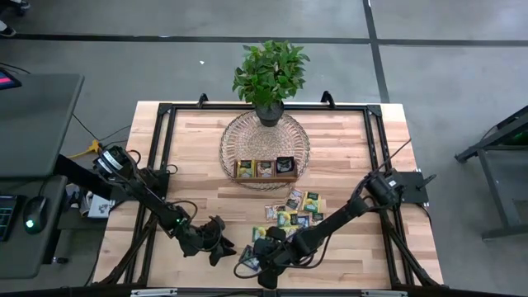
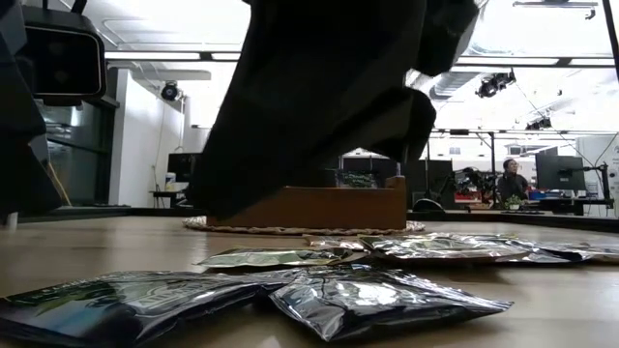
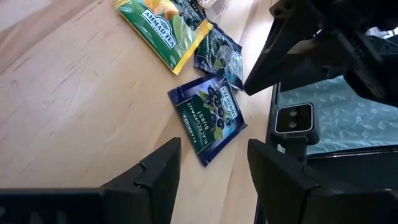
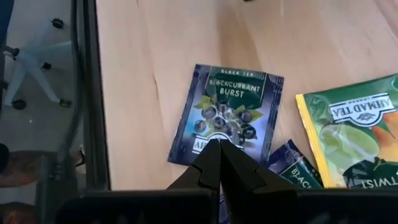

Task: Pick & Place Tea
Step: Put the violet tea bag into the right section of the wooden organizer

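the table carries the whole job, and the chief risk sits at its near edge: both arms crowd the same small patch there, so a careless advance by either could knock the other or sweep a sachet over the rim. the right gripper hangs with its fingers pressed together directly above a dark blue blackcurrant sachet that lies flat on the wood close to the table's frame; with the tips together it cannot take the packet, and pressing down as it stands would likely only skid the slick wrapper sideways. the left gripper waits just beside it, fingers spread with nothing between them, pointed at the same dark packet; two grippers on one flat sachet is a likely clash. behind them stands the potted plant on a round woven mat, with the wooden tray on that mat already holding sachets in its three compartments. the remaining tea lies scattered between tray and near edge, several packets overlapping, so a pinch may lift two at once. a yellow-green sachet lies just beside the blue one, and a second dark packet is partly tucked under its neighbours, in the way of a clean approach.
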Controlling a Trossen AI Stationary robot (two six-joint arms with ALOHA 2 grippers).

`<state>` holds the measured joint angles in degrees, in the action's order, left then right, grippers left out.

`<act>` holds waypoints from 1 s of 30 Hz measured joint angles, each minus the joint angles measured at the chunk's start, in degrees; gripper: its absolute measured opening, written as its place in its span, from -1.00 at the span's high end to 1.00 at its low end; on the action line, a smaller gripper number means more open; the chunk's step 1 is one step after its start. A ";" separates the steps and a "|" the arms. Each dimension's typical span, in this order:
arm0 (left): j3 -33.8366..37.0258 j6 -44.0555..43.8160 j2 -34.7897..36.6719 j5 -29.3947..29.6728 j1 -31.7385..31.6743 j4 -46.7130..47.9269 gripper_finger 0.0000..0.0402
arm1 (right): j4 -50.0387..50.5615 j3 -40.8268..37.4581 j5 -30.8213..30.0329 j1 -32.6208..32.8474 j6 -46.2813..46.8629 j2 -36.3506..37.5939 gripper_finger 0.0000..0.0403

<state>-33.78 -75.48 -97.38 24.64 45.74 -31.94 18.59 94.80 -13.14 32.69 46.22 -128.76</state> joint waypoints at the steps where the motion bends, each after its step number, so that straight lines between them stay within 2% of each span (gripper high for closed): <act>1: 0.00 0.00 0.00 0.00 0.00 0.00 0.08 | 0.04 -0.04 0.04 0.00 0.00 -0.15 1.00; 10: 0.02 -0.83 0.00 -0.06 0.00 0.36 0.08 | -1.62 0.16 2.46 0.53 2.83 -3.19 1.00; 15: 0.02 -5.81 0.00 -0.33 0.00 0.42 0.08 | -2.42 0.29 5.00 0.38 5.02 -4.74 1.00; 21: 0.02 -13.82 0.00 -2.18 -0.02 0.50 0.08 | -2.23 0.27 4.46 0.43 6.49 -5.24 1.00; 30: 0.04 -17.88 -0.02 -13.58 -4.40 2.59 0.08 | -3.21 0.13 3.23 -0.71 6.38 -5.30 1.00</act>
<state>-33.74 -93.36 -97.41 11.06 41.33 -29.35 15.39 94.94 -9.91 31.98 52.60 -134.06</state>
